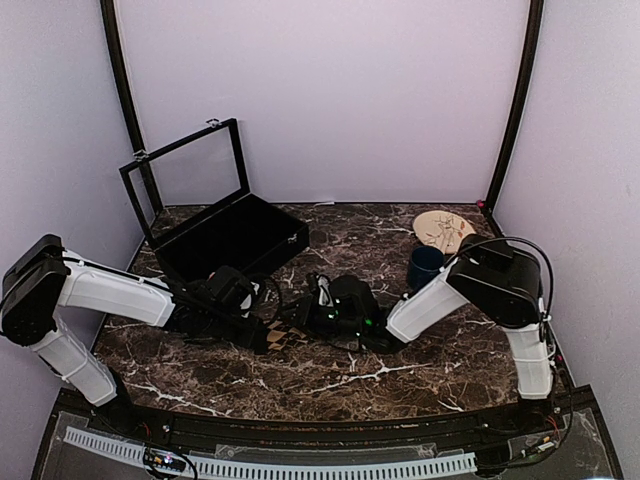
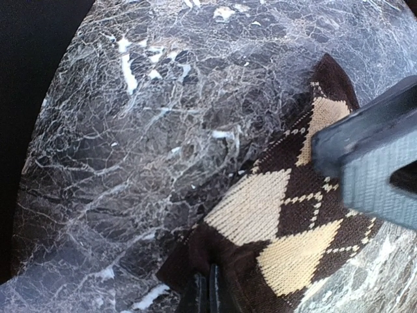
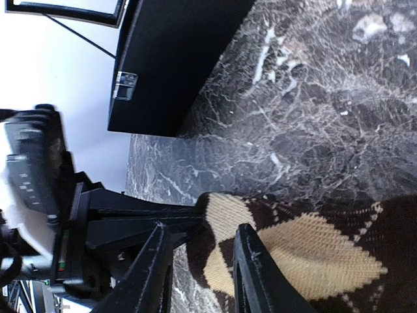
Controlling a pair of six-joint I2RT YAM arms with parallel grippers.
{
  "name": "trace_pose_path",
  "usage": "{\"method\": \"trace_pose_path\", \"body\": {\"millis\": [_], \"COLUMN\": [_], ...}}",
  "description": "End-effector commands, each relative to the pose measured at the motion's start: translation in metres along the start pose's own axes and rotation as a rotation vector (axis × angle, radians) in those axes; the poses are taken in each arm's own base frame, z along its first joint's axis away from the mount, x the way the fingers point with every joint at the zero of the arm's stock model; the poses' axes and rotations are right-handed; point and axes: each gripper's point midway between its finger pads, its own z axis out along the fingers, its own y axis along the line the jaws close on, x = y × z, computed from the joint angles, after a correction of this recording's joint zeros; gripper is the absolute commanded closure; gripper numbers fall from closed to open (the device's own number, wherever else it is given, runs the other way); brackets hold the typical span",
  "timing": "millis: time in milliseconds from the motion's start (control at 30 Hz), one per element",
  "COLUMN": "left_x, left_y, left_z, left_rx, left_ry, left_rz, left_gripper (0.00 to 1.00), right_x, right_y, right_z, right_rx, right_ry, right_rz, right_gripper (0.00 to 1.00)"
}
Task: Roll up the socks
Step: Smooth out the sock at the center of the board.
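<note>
Reaching low inward, left tool (image 2: 208, 290) pinches argyle sock (image 2: 287, 215); right tool (image 3: 202, 229) straddles it unclenched.

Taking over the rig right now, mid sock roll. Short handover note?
Left gripper: shut, pinching the dark edge of the black sock with tan argyle diamonds.
Right gripper: fingers apart, straddling the same end of that sock; no firm grip shows.
Things: the argyle sock lies unrolled on the dark marble table, mid-table between the two arms. The pink sock is mostly hidden behind the left gripper.
Done: both grippers are at the sock's end; no roll has started.
Left: roll the argyle sock, then roll the pink sock.
</note>
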Motion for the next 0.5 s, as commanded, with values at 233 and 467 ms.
{"method": "trace_pose_path", "body": {"millis": [233, 467], "left_x": [-0.006, 0.003], "left_y": [0.001, 0.006], "left_z": [-0.007, -0.008], "left_rx": [-0.009, -0.019], "left_ry": [-0.001, 0.013], "left_rz": [0.007, -0.002], "left_gripper": [1.0, 1.0], "right_x": [0.018, 0.002], "right_y": [-0.063, -0.075], "right_z": [0.004, -0.018], "right_rx": [0.108, 0.168], "right_ry": [0.053, -0.021], "right_rz": [0.169, 0.14], "right_gripper": [0.7, 0.7]}}
